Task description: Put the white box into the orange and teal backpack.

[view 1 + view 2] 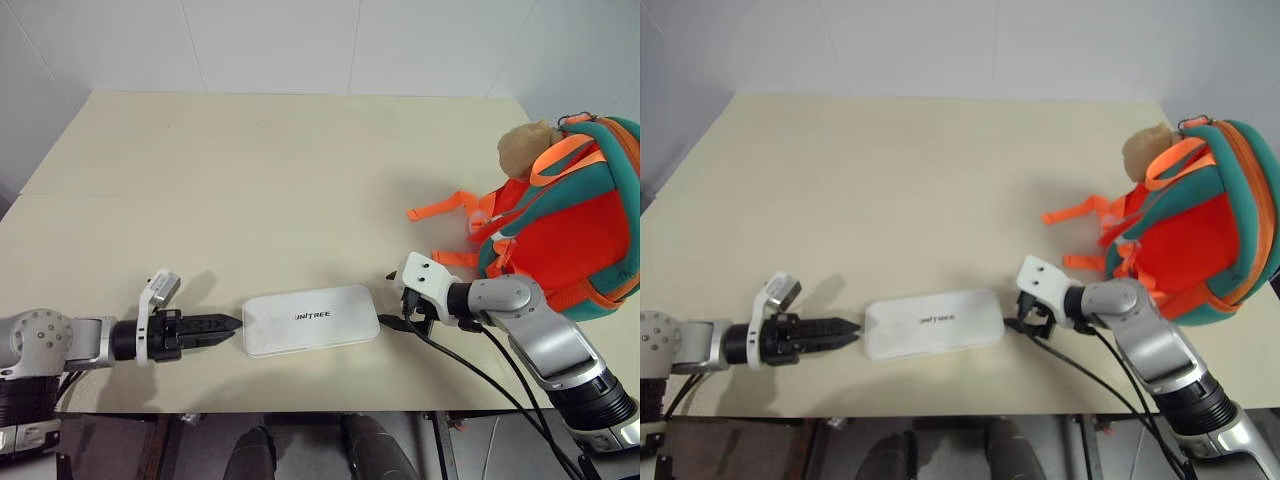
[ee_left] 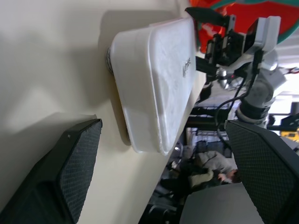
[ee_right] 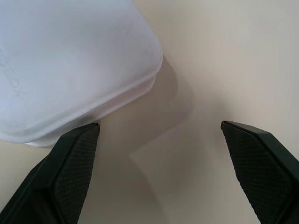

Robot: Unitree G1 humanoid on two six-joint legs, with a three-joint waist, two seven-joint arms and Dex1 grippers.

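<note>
I am looking down at a pale table (image 1: 250, 160). The white box (image 1: 310, 319) lies flat near its front edge, lettering up, between my two grippers and not yet lifted. My left gripper (image 1: 226, 325) points in at the box's left short end, fingers spread wide apart with nothing between them; its wrist camera shows the box's end lying between the two pads, not touching either. My right gripper (image 3: 159, 154) sits just beside the box's right end, also wide open and empty, with one corner of the box next to one finger. The orange and teal backpack (image 1: 570, 230) lies on the table to my right, well apart from the box, with a tan plush toy (image 1: 528, 145) at its top. To do this step well, I judge I should bring both grippers in evenly against the short ends, squarely and level, so the smooth case does not pivot or slide toward the table edge, then lift it toward the backpack.
</note>
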